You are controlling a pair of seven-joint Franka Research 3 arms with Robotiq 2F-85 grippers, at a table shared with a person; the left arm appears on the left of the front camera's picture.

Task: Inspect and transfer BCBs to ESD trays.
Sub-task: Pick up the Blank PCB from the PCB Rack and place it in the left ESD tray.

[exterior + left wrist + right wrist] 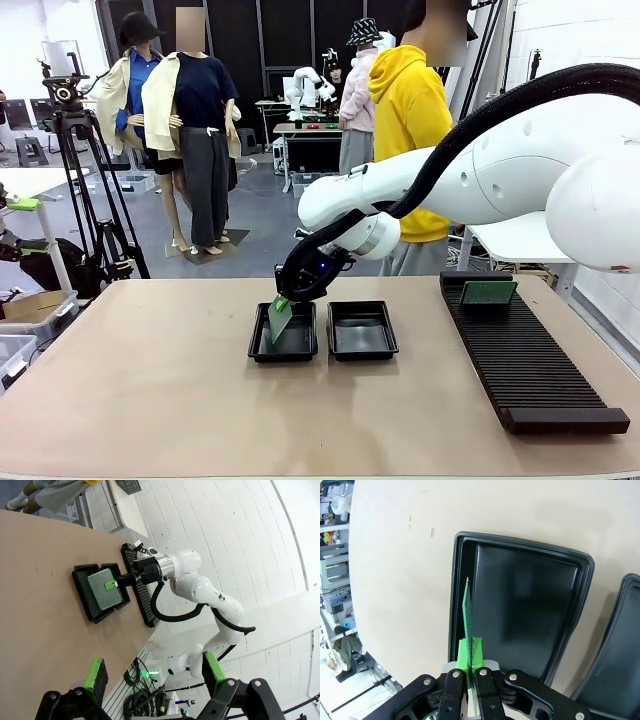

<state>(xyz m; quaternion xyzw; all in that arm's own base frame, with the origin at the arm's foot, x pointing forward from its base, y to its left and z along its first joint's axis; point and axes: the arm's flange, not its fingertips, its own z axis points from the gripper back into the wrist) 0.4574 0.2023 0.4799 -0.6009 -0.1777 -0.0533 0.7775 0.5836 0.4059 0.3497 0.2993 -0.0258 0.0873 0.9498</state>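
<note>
While nothing yet lies flat in either tray, we judge the job to be in its first transfer, with most of it left to do. Starting with the biggest thing, the table (150, 400) fills the lower half of the front view. The right arm (480, 170) sweeps in from the upper right of the frame and reaches past the middle. Along the right side of the frame runs the long ribbed rack (530, 365).

Next come the two trays in the centre. The left ESD tray (282, 357) sits just beside the right ESD tray (362, 355), and both floors look bare and glossy. From that we reckon no board has been delivered so far.

Smaller again, the held BCB (280, 318) hangs tilted over the left ESD tray. In the right wrist view it stands edge-on by the tray's left wall. We cannot tell whether its lower edge touches the floor. A racked BCB (488, 292) stands at the far end of the rack, so at least one more board waits.

Smallest, the right gripper (290, 298) has its fingers pinched tight on the held BCB's top edge. The left gripper (154, 669) holds nothing, its green pads (96, 674) spread wide at the bottom of the left wrist view.
</note>
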